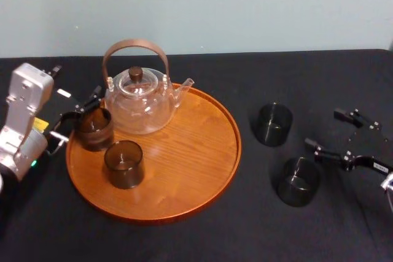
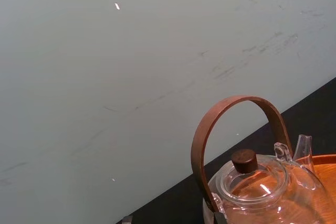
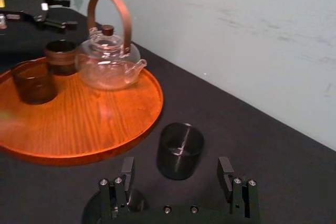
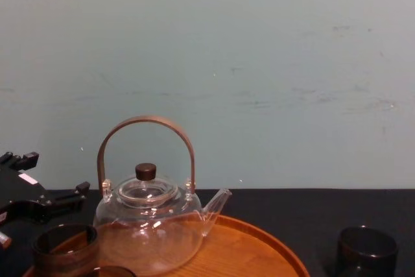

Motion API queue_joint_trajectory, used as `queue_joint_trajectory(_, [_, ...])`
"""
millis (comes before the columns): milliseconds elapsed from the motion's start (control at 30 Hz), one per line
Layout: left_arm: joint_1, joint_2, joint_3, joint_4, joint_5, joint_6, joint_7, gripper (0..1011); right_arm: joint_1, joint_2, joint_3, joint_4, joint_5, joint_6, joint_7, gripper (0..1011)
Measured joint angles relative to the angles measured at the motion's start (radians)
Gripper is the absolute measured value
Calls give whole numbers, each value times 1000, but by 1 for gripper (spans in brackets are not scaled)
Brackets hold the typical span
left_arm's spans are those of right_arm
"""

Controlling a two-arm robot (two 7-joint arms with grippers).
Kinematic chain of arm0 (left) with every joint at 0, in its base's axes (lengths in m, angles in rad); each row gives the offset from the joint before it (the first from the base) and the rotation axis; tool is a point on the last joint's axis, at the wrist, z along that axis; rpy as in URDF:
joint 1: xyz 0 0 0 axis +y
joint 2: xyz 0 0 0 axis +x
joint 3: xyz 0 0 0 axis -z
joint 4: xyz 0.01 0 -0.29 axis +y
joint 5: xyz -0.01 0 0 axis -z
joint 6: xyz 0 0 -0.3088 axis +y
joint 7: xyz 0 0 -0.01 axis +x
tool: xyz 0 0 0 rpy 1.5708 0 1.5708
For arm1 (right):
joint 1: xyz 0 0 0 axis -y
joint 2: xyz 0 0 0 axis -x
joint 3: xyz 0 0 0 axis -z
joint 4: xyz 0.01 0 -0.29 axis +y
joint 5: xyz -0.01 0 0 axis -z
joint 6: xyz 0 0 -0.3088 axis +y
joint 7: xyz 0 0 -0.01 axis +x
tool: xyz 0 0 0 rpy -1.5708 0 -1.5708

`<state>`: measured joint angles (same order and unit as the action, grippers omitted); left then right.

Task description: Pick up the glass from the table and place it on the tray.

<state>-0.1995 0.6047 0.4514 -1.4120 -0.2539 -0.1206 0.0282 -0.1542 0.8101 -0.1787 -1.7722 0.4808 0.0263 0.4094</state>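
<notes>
Right gripper (image 1: 322, 128): held low over the table (image 1: 184, 237) at its right side, fingers spread apart, nothing gripped. Two dark glasses are noted on the black top, off the tray (image 1: 202, 170). The far glass (image 1: 273, 124) lies ahead, in line with the gap between the fingers; the near glass (image 1: 298, 181) sits just beside one finger.

Left gripper (image 1: 77, 118): fingers apart, at the tray's left rim beside a tray glass (image 1: 93, 128). A second tray glass (image 1: 124, 164) and the glass teapot (image 1: 141, 99) are also on the tray.

Risks judged:
- the near glass may be clipped and toppled if the gripper is advanced on the far one
- the smooth wall may slip in a light grip
- the base may be caught on the raised rim if carried low
</notes>
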Motion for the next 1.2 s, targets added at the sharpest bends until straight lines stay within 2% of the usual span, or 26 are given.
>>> queue_joint_trajectory(533, [0,0,0,0,0,0,0,1001,-15,-2,-10,-15,-42,7,92,1002])
queue_joint_trajectory(900, [0,0,0,0,0,0,0,1001,-18,-10,-17,-20,-60,13,109,1002])
queue_joint_trajectory(1200, [0,0,0,0,0,0,0,1001,-36,-2,-9,-34,-66,20,112,1002])
